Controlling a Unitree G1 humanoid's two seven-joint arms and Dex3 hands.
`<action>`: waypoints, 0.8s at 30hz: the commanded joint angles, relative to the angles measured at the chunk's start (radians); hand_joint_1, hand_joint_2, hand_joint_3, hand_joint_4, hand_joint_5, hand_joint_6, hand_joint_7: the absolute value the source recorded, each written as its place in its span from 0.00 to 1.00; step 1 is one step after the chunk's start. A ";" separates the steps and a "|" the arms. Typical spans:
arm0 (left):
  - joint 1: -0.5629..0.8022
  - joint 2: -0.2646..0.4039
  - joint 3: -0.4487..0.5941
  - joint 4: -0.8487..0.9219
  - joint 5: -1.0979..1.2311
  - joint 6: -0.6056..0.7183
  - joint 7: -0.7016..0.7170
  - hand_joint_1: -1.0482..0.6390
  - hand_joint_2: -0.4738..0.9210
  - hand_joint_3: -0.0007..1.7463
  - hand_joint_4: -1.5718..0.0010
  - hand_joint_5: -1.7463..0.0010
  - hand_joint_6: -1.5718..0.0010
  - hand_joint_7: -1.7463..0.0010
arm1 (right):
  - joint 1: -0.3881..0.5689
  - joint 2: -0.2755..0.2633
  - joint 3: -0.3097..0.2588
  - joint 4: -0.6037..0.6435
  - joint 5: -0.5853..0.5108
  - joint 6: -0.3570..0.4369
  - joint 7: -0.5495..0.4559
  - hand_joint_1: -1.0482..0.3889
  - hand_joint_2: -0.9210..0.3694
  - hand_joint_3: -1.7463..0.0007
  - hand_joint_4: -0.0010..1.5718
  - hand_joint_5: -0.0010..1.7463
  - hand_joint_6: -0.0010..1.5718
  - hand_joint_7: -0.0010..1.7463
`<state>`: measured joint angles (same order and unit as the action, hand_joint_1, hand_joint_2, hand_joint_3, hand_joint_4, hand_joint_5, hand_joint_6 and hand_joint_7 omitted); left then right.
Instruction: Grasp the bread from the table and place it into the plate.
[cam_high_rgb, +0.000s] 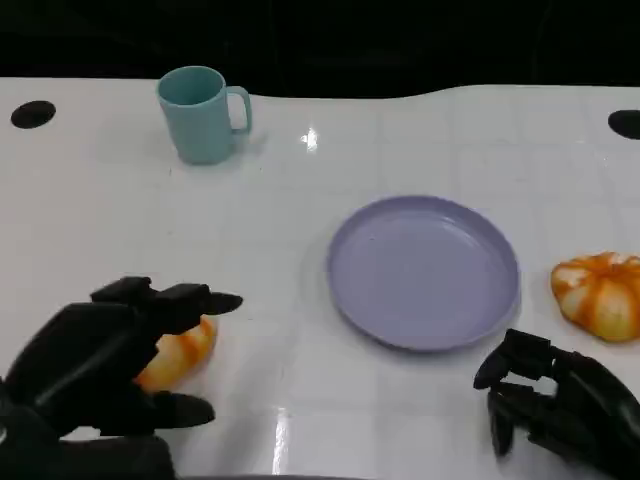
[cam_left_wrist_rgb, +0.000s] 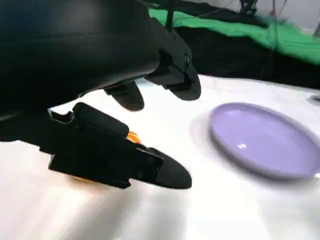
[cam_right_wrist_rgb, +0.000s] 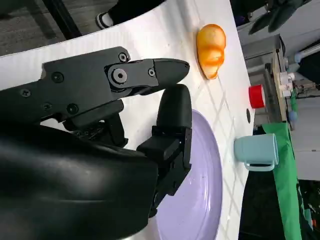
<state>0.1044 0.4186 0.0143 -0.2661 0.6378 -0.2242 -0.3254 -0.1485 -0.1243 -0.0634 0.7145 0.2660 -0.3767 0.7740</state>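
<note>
Under the left hand (cam_high_rgb: 110, 365), bread (cam_high_rgb: 183, 350) lengthwise toward plate (cam_high_rgb: 424, 270).

Bright overhead light, soft focus at the wrists.
Glare spots shone on the glossy table (cam_high_rgb: 400, 150); the plate (cam_left_wrist_rgb: 265, 140) was smeared by blur, the left hand (cam_left_wrist_rgb: 100, 100) near and unsharp.

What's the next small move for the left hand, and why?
Probably lower and close the left hand around the bread. Its fingers are spread around the bread, which lies on the table partly under the hand, not yet clearly gripped. The purple plate sits empty, ready to receive it.
</note>
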 joint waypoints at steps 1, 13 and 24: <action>-0.006 0.051 -0.037 -0.077 0.163 0.102 -0.023 0.29 0.99 0.00 0.96 0.79 0.83 0.96 | 0.016 -0.015 0.001 0.007 -0.020 0.009 -0.015 0.36 0.00 0.86 0.43 1.00 0.45 0.76; -0.050 0.071 -0.124 -0.090 0.345 0.222 -0.043 0.31 0.93 0.00 0.96 0.91 0.85 1.00 | 0.025 -0.012 0.000 -0.020 -0.015 0.042 -0.014 0.37 0.00 0.87 0.43 1.00 0.45 0.76; -0.169 0.073 -0.214 0.088 0.392 0.274 -0.048 0.34 0.91 0.00 0.96 0.94 0.87 1.00 | 0.021 -0.012 -0.004 -0.002 -0.019 0.010 -0.004 0.37 0.00 0.85 0.42 1.00 0.44 0.76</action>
<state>-0.0337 0.4741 -0.1777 -0.2299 1.0140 0.0368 -0.3739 -0.1408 -0.1245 -0.0632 0.6924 0.2489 -0.3671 0.7666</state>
